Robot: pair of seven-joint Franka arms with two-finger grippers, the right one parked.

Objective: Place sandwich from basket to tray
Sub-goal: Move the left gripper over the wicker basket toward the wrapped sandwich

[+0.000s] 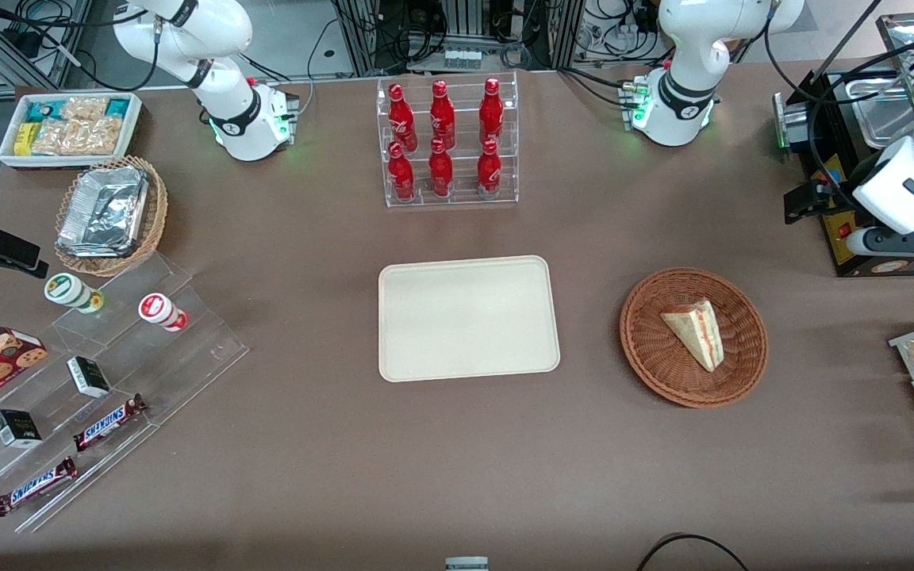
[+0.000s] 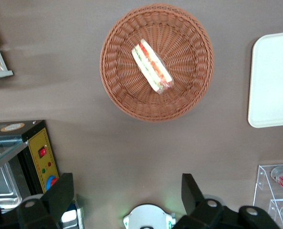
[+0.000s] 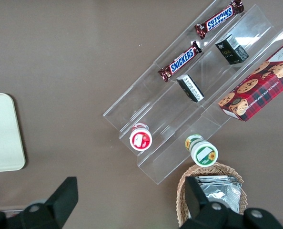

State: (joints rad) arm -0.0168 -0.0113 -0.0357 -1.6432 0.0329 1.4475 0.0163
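In the front view, the tray (image 1: pixel 469 318) lies bare at the centre of the frame on the brown table (image 1: pixel 457 476). The basket (image 1: pixel 693 337) sits beside it, right of centre and apart from it, toward the working arm's end of the table. The sandwich (image 1: pixel 696 331) lies in the basket with its striped filling edge turned toward the right. The left arm's gripper (image 1: pixel 810 200) hangs at the right edge of the frame, higher in the picture than the basket and well apart from it, in front of a black machine (image 1: pixel 862 159). A clear rack of red bottles (image 1: pixel 447 141) stands in the upper middle, farther from the camera than the tray.

In the left wrist view, the basket (image 2: pixel 156 62) is seen whole with the sandwich (image 2: pixel 152 66) inside it, red, orange and green layers showing. One rounded end of the tray (image 2: pixel 272 78) shows beside it. The gripper (image 2: pixel 127 193) has its two dark fingers (image 2: pixel 63 194) spread wide with nothing between them, high above bare table.

In the right wrist view, a corner of the tray (image 3: pixel 3 133) shows at the left edge of the frame, with a clear stepped stand of snacks (image 3: pixel 194 90) to the right.
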